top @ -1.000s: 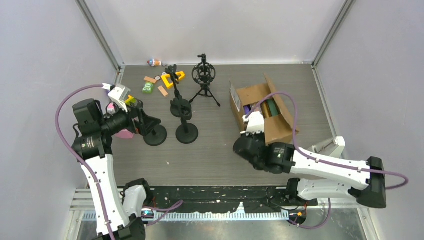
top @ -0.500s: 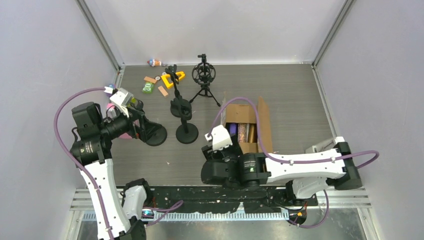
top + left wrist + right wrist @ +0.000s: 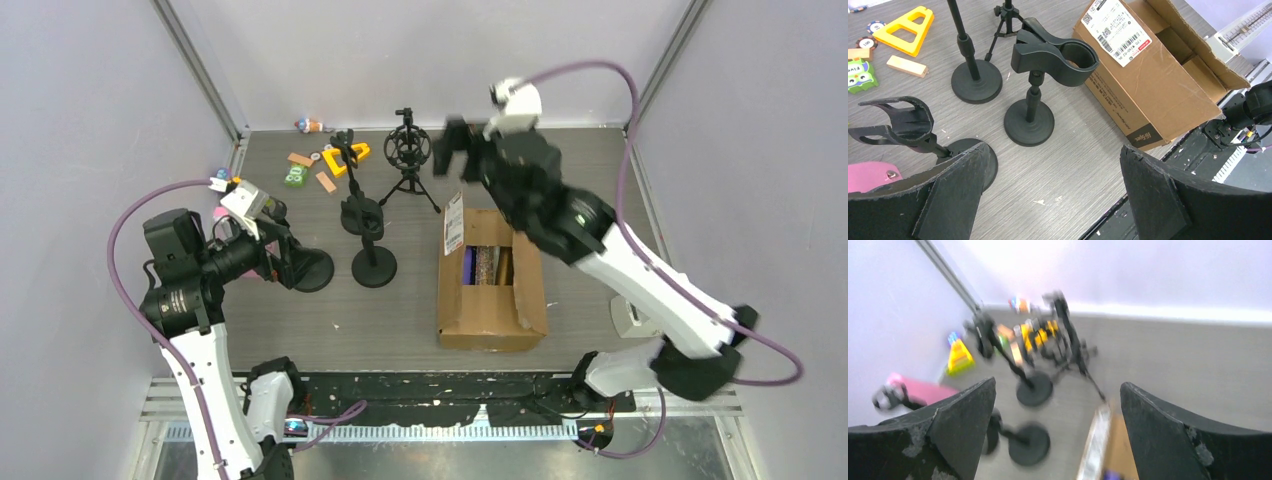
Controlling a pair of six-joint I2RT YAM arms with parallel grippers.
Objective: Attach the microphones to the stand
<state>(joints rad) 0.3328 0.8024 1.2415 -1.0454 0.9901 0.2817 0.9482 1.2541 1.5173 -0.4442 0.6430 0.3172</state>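
The left gripper [image 3: 1054,150] stood released, its 2 fingers spread wide and gripping nothing, well above the table [image 3: 420,320]. It was just beside a black clip stand [image 3: 903,125] whose round base lay partly behind the left finger. Beyond that stood a 2nd clip stand [image 3: 1035,95] with a bare clamp. Further back were a 3rd stand [image 3: 973,75] and a tripod mount [image 3: 408,150]. The right gripper [image 3: 455,150] hung high over the far side of the table, near the tripod mount. It was likewise spread open and holding nothing, though its wrist view was blurred. An open cardboard box [image 3: 480,325] sat right of the stands. The microphones [image 3: 485,266] lay inside it side by side, a purple one at the left of the row.
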